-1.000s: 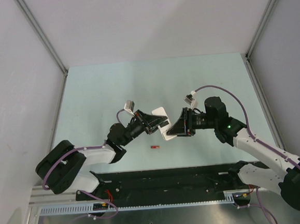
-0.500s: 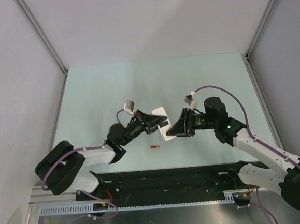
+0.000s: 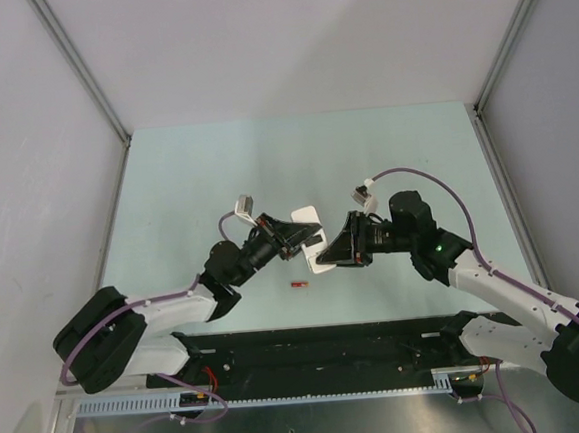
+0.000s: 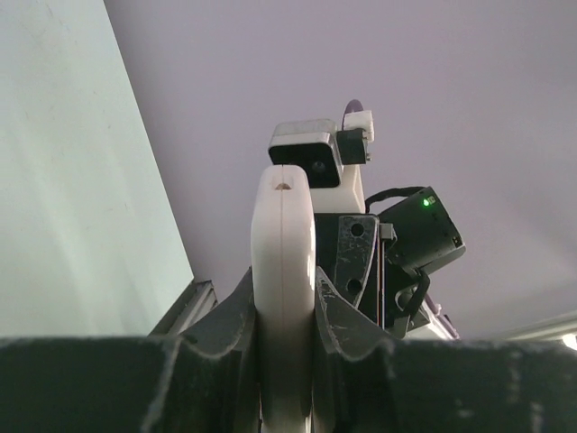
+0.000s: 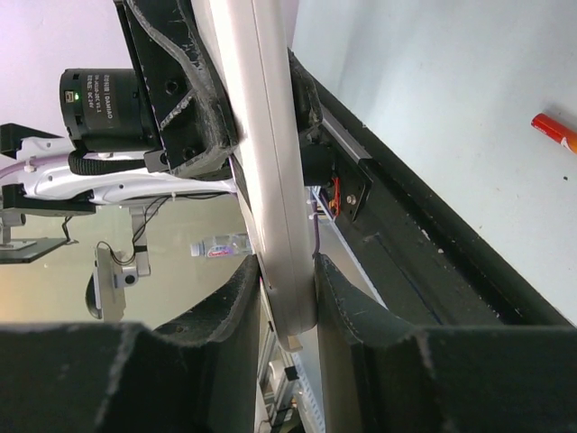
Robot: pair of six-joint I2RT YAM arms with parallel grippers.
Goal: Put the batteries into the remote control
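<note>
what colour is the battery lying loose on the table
Red. The battery shows best in the right wrist view, lying on the pale table.

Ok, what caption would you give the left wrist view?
Slim white plastic remote control seen edge-on, clamped between the left jaws, with the right arm's wrist camera close behind it.

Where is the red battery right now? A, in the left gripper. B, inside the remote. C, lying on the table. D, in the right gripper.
C: the red battery lies on the table, apart from the remote control, which the left gripper and right gripper both clamp.
</note>
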